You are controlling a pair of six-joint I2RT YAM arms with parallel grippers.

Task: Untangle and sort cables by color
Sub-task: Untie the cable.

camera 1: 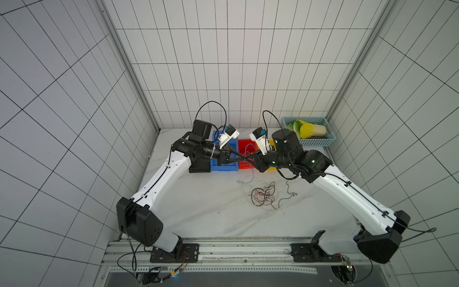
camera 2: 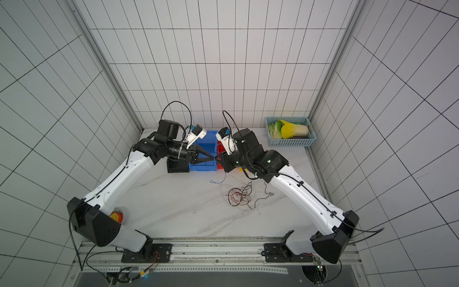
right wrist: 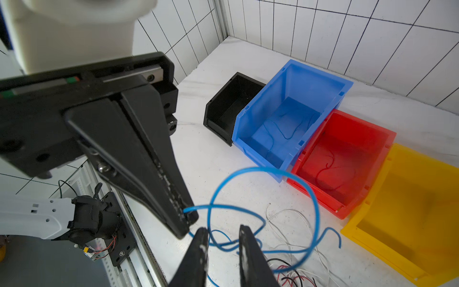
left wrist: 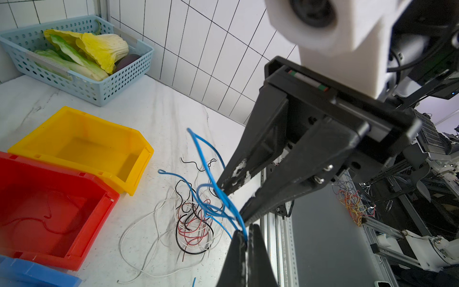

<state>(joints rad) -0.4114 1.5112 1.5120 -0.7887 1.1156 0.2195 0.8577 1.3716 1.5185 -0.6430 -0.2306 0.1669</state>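
Grip: found black left gripper [left wrist: 246,231] clenched on thin blue wire [right wrist: 253,169], black right gripper [right wrist: 223,228] parted astride its loops (nothing pinched), aloft above white marble table [left wrist: 154,111] near mixed wire tangle [left wrist: 191,223]. Probably needed slow sliding to unkink before blue plastic bin [right wrist: 258,111].

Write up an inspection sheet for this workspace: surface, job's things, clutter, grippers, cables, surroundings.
Surface: white marbled tabletop.
Job's things: blue cable held up off the tabletop; tangle of red, black and white cables lying on the tabletop; in a row, black bin, blue bin with blue cables inside, red bin with a red cable, yellow bin.
Clutter: basket holding napa cabbage, in the back corner.
Grippers: left gripper shut on the blue cable; right gripper open, the cable passing between its jaws.
Cables: black arm cables loop above both wrists.
Surroundings: tiled walls; mounting rail at the front.
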